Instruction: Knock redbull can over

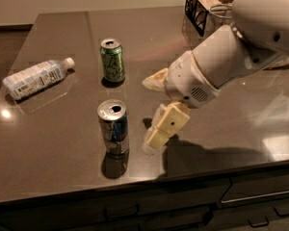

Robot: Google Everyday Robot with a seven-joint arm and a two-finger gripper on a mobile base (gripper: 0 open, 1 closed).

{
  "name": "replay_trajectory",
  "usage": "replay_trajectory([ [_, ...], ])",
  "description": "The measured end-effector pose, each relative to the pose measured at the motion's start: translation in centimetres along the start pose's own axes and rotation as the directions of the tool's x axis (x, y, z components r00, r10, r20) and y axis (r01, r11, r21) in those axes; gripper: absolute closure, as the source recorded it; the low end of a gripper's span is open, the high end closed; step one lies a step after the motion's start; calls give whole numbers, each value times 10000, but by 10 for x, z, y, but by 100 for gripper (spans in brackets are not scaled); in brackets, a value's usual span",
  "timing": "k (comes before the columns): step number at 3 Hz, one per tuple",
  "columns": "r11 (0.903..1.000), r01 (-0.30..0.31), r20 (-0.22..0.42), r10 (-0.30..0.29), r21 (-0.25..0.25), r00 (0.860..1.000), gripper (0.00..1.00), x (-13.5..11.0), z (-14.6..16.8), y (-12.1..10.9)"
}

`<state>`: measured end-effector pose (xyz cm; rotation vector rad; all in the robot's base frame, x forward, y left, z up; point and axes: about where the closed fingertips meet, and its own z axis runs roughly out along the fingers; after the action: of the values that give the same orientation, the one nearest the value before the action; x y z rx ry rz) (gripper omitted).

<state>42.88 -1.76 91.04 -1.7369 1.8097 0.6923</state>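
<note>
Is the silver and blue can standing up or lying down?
Standing up: the redbull can has its top facing upward. The gripper is beside it, not touching.
</note>
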Motion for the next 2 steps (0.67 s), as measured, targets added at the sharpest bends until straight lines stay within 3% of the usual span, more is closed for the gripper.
replay_trajectory([
  [1,9985,181,874,-135,-526,9961,0,-26,21,7],
  [2,9967,360,1302,-262,-733,9911,0,-43,29,10],
])
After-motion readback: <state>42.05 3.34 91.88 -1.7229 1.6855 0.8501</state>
